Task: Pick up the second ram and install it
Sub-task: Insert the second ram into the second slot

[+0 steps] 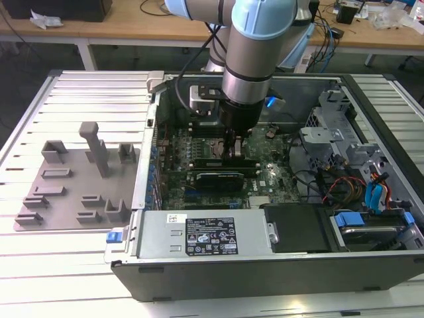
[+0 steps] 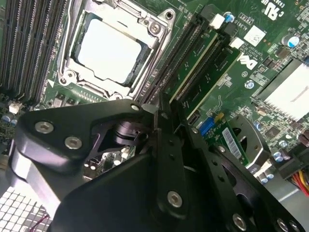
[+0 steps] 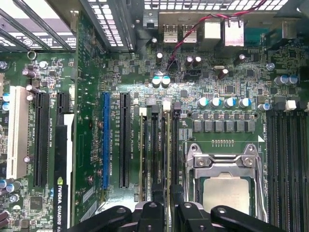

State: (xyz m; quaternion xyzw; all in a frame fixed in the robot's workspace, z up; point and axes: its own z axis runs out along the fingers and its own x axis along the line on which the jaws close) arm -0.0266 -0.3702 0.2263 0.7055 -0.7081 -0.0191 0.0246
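Second ram [image 2: 223, 62] sits in a motherboard slot just beside another green stick [image 2: 195, 65], both near the processor socket [image 2: 108, 50]; you can judge it placed, whether fully latched I cannot tell. Your end effector [image 2: 166, 108] hovers right over the slot ends, fingers pinched nearly together with the ram's edge visibly between them, so it reads as closed on the stick. Outward, in the exterior view the arm [image 1: 255, 59] reaches into the open computer case [image 1: 265, 265], with the grey tray [image 1: 73, 179] on the worktop [image 1: 66, 278] at the exterior view's left.

green motherboard [image 3: 120, 72], blue slot [image 3: 105, 140] — grey tray [image 1: 73, 179]
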